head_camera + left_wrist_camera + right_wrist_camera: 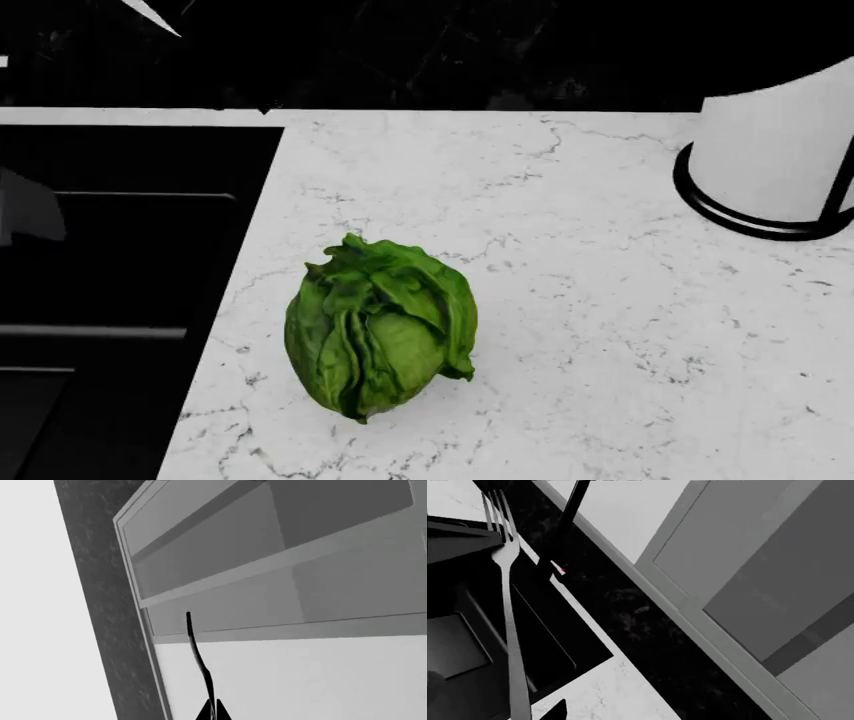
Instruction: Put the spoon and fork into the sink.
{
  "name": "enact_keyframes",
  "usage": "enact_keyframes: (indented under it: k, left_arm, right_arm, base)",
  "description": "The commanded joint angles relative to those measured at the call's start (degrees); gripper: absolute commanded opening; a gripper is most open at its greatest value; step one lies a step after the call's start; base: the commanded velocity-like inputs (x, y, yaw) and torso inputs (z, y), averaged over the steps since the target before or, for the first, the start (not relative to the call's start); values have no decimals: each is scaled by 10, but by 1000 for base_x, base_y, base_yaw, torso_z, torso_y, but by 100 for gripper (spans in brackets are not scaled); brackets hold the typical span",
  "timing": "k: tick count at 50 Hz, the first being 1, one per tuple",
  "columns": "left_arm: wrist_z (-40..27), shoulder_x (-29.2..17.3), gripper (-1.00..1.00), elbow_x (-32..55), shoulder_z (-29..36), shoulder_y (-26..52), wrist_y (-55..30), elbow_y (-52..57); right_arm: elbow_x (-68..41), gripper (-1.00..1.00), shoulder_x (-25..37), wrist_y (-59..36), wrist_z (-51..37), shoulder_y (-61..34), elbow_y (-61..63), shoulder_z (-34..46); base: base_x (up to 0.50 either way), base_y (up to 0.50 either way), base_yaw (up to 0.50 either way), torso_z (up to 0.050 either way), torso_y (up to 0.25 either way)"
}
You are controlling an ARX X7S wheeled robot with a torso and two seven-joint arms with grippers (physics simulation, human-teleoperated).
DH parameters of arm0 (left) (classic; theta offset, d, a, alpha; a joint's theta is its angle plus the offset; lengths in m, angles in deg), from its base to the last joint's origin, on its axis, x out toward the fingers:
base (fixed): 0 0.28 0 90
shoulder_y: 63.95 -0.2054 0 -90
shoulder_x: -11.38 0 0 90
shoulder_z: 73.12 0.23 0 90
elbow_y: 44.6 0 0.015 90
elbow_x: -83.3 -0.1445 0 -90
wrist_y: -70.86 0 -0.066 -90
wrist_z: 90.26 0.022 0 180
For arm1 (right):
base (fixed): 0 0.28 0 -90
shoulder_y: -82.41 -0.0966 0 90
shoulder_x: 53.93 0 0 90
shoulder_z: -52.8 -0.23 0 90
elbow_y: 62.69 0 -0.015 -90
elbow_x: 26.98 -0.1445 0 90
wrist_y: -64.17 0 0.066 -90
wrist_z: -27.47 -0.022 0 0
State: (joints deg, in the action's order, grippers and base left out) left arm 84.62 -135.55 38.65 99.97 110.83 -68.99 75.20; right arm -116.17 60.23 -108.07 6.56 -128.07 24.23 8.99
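fork (510, 610) is over the black sink (507, 630), let go by the right gripper (537, 715). left gripper (213, 711) is clamped on a thin dark handle (197, 645), probably the spoon. lettuce (380, 325) sits on the marble counter (601, 330) beside the sink.

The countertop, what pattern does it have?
White marble with thin grey veins, clearest in the head view.

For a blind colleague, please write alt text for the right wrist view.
A grey metal fork stretches away from the camera, tines far from it, above the black sink set in a white marble counter. A black faucet rises at the sink's edge. Grey cabinet doors fill the other side of the picture.
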Motion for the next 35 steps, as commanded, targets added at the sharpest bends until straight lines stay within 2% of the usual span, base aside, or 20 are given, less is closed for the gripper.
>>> enact_keyframes:
  k: [1, 5, 9, 12, 19, 22, 31, 35]
  left_arm:
    - [77, -44, -100, 58, -80, 5, -79, 85]
    - [106, -68, -100, 104, -116, -8, -133, 128]
    - [160, -114, -100, 122, -108, -16, -152, 155]
    - [176, -139, -100, 131, -108, -18, -149, 162]
    - [179, -147, -100, 164, -135, -6, -145, 107]
    - [164, -127, -100, 183, -145, -11, -149, 59]
    - [169, -9, -100, 201, -128, -3, -160, -133]
    - [155, 27, -100, 208, -127, -12, -164, -193]
  right_arm:
    - [-150, 100, 80, -42, -166, -35, 7, -40]
    - [-179, 100, 110, -33, -194, -32, 20, -40]
    - [-197, 100, 140, -31, -213, -34, 27, -37]
    - [-214, 100, 159, -29, -230, -37, 28, -32]
    - [-242, 100, 200, -17, -255, -15, 54, -23]
    - [-252, 100, 213, -12, -264, -11, 63, -22]
    - [-265, 100, 252, 16, -272, 17, 104, -37]
    - [-271, 100, 264, 25, -274, 29, 115, -40]
  base:
    - [0, 0, 0, 0, 0]
    - [0, 0, 0, 0, 0]
    - [0, 0, 0, 0, 0]
    - [0, 0, 0, 0, 0]
    - [0, 0, 0, 0, 0]
    - [0, 0, 0, 0, 0]
    - [0, 0, 0, 0, 0]
    - [0, 0, 0, 0, 0]
